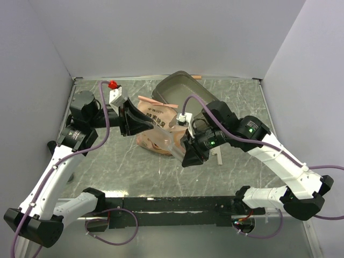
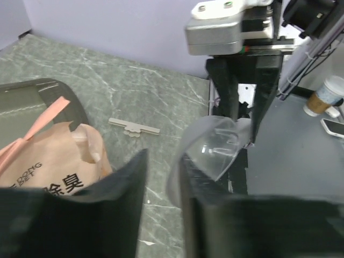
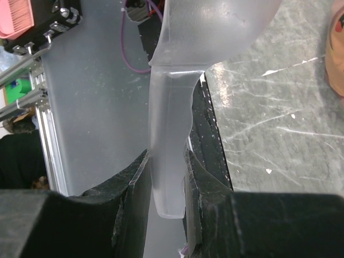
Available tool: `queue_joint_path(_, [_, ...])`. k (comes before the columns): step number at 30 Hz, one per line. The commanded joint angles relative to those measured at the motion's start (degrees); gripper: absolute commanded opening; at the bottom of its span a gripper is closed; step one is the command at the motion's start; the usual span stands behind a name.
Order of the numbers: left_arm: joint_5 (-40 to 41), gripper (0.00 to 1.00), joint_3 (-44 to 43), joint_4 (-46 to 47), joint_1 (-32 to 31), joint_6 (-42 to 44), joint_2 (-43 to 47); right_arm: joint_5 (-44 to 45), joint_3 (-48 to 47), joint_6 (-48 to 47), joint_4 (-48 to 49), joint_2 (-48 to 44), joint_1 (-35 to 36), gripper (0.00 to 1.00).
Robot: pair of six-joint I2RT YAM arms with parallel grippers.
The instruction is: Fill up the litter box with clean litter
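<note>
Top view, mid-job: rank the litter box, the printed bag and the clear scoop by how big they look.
Largest, too close to rank: litter box and printed bag, both partly hidden.
Smallest: clear scoop.

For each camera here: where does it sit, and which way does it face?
Top external: above and behind the bases, looking down on table, bag and litter box; both arms show.
Left wrist: above and beside the bag, facing the right arm; own jaws at bottom.
Right wrist: high over the table, looking along own jaws shut on the scoop.
Shared: both wrist views show the clear scoop.
</note>
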State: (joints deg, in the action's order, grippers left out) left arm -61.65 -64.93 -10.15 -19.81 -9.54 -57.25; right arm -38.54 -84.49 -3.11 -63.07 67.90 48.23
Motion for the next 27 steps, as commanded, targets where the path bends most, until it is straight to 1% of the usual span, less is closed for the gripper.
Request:
queue_joint_path(1, [-1.7, 0.2, -1.1, 1.9, -0.4, 1.9, 0.4, 0.0, 0.0, -0.4, 0.6, -1.4, 0.6, 0.09])
queue_joint_path(2, [-1.7, 0.15, -1.0, 2.0, -0.5, 1.9, 0.5, 0.1, -0.2, -0.5, 0.5, -1.5, 0.6, 0.14])
queue_joint_path(3, [-1.7, 0.02, -1.0, 1.9, -0.7, 1.9, 0.7, 1.2, -0.3, -0.2, 0.5, -1.5, 0.6, 0.25])
queue_joint_path(5, [-1.3, 0.01, -1.0, 1.5, -0.8, 2.0, 1.0, 2.9, -1.3, 0.6, 0.7, -2.0, 0.6, 0.35])
queue_joint_path(6, [-0.6, 0.01, -0.9, 1.4, -0.9, 1.9, 1.2, 5.1, -1.8, 0.7, 0.7, -2.1, 0.5, 0.45])
queue_joint_path(8, [1.3, 0.01, -0.6, 1.0, -1.1, 1.3, 2.0, 8.8, -3.7, 1.5, 0.6, -2.2, 0.6, 0.53])
queue_joint_path(9, [3.1, 0.01, -0.6, 1.1, -1.2, 0.2, 2.2, 11.1, -4.5, 1.7, 0.4, -2.3, 0.5, 0.61])
queue_joint_path(10, [4.2, 0.01, -0.5, 0.8, -1.2, -0.4, 2.4, 16.3, -5.2, 1.9, 0.2, -2.4, 0.6, 0.64])
queue_joint_path(11, [5.0, 0.01, -0.6, 0.3, -1.3, -1.1, 2.8, 18.2, -6.3, 1.7, -0.1, -2.6, 0.6, 0.66])
queue_joint_path(12, [5.9, 0.01, -0.7, -0.3, -1.4, -2.1, 3.0, 20.3, -6.7, 1.4, -0.4, -2.8, 0.6, 0.7])
queue_joint_path(13, [7.6, 0.01, -0.7, -0.7, -1.5, -2.8, 3.2, 23.5, -6.9, 1.4, -0.2, -2.9, 0.6, 0.71])
queue_joint_path(14, [8.5, 0.01, -0.8, -1.4, -1.6, -3.5, 3.5, 24.8, -6.7, 1.2, 0.0, -3.9, 0.6, 0.72])
queue_joint_path(17, [11.5, 0.01, -0.9, -2.1, -1.7, -6.4, 4.3, 27.4, -4.9, 1.1, 3.0, -6.7, 0.6, 0.76])
queue_joint_path(20, [14.8, 0.01, -0.7, -2.2, -1.7, -9.9, 5.5, 29.8, -1.0, 2.4, 8.8, -10.4, 0.5, 0.79])
queue_joint_path(22, [16.9, 0.01, 0.1, -0.6, -1.7, -13.6, 6.2, 31.1, 1.7, 2.9, 13.2, -12.4, 0.3, 0.82])
queue_joint_path(25, [19.0, 0.01, 1.5, 2.3, -1.7, -19.2, 8.2, 30.5, 3.5, 5.7, 18.6, -13.9, -0.2, 0.86])
queue_joint_path(27, [22.0, 0.01, 2.4, 4.8, -1.7, -23.2, 9.3, 29.2, 3.8, 6.5, 21.0, -14.2, -0.6, 0.87])
